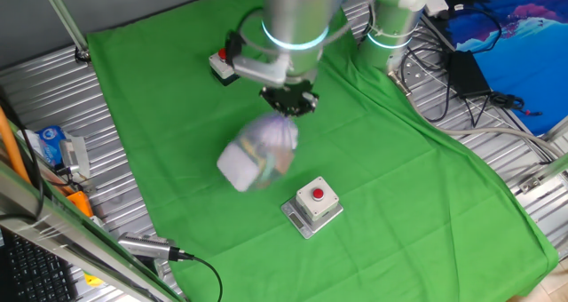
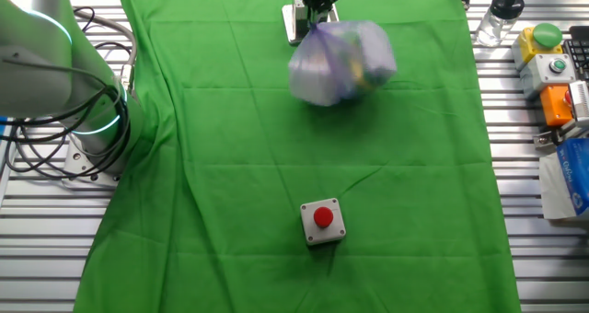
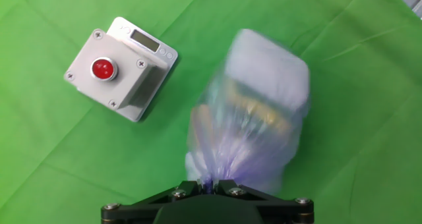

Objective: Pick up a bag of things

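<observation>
The bag of things [image 1: 258, 154] is a lumpy clear purple-tinted plastic bag with a white block and a yellow-green piece inside. It hangs blurred in the air above the green cloth [image 1: 177, 115], off the table. My gripper [image 1: 288, 102] is shut on the bag's gathered top. In the other fixed view the bag [image 2: 342, 63] hangs below the gripper [image 2: 319, 9]. In the hand view the bag [image 3: 254, 118] hangs from the closed gripper [image 3: 210, 182] at the bottom edge.
A grey red-button box [image 1: 313, 204] stands on a small scale just right of and below the bag; it also shows in the other fixed view [image 2: 323, 222] and the hand view [image 3: 122, 67]. A second button box [image 1: 222, 64] lies behind the arm. Clutter lines the metal table edges.
</observation>
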Controlling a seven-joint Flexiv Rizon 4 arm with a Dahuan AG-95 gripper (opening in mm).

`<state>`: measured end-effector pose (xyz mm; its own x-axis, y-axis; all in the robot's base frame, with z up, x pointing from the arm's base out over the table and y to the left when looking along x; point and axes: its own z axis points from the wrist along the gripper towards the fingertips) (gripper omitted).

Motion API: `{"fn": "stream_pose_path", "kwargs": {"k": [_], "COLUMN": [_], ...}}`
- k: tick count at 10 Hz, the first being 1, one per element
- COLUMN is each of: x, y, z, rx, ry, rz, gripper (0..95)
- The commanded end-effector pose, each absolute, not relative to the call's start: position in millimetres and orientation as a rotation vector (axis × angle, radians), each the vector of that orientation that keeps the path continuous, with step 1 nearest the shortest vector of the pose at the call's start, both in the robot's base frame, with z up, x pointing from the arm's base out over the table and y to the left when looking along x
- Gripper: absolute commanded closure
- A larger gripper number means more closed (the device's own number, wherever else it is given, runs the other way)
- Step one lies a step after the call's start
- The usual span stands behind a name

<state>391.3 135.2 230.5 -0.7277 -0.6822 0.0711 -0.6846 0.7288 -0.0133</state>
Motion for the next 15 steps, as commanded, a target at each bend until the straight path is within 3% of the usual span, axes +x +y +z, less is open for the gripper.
{"fn": "stream_pose_path", "kwargs": {"k": [1,15], "x": [390,380], "y": [131,148], "z": [240,315], "rx": [1.134,1.184], "ry": [-2.857,-2.819], "rz": [0.042,-0.025], "gripper": [95.0,95.0]}}
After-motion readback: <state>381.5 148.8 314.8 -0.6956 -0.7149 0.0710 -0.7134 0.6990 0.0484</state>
